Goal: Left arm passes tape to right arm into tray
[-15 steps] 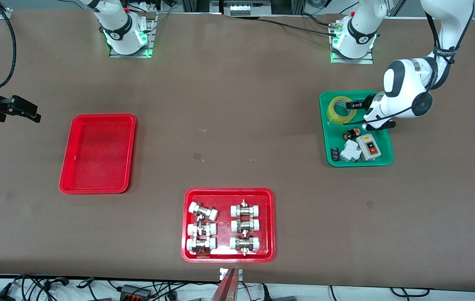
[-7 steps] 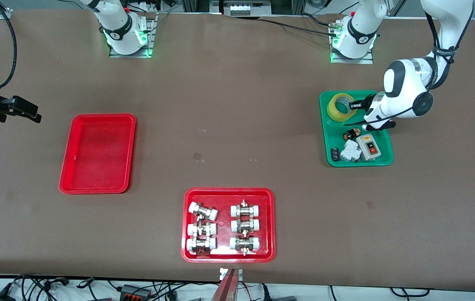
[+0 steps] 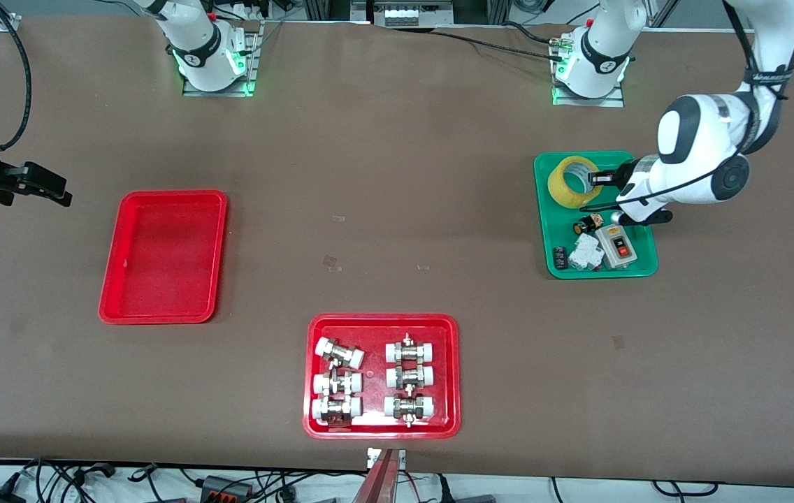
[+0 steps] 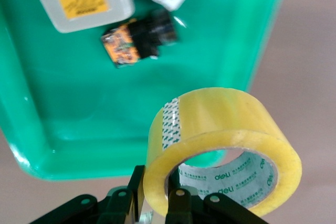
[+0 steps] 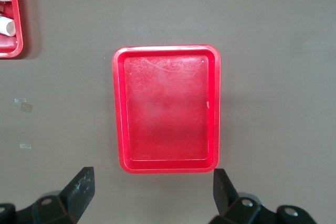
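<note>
— 2 arms are in our view; where is the tape?

— We see it lifted over the green tray, pinched through its wall by the left gripper, 1 finger inside the hole.

— And the right gripper?

— We find it waiting in the air with fingers spread wide, over bare table at the right arm's end, beside the tray. That red tray holds nothing.
</note>
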